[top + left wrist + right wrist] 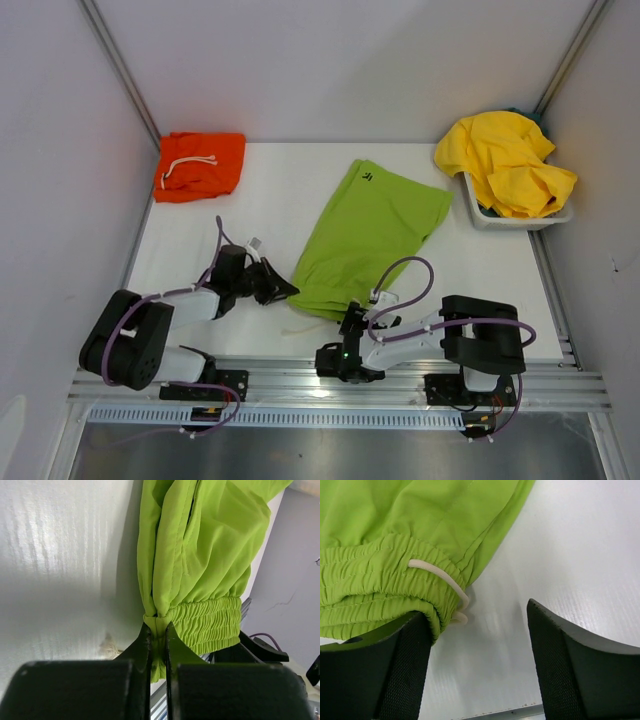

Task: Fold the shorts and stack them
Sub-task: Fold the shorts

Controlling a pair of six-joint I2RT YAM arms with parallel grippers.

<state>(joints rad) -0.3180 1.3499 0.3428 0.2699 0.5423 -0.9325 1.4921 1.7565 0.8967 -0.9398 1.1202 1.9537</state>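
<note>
Lime green shorts lie flat mid-table, the dark logo at the far end and the elastic waistband toward me. My left gripper is shut on the waistband's left corner, and the fabric bunches between the jaws. My right gripper stands open at the waistband's right end over bare table. Its left finger touches the gathered band, beside a white drawstring. Folded orange shorts rest at the far left corner. Yellow shorts are heaped in a bin.
A white bin stands at the far right, against the enclosure wall. Grey walls close in the table on the left, back and right. An aluminium rail with both arm bases runs along the near edge.
</note>
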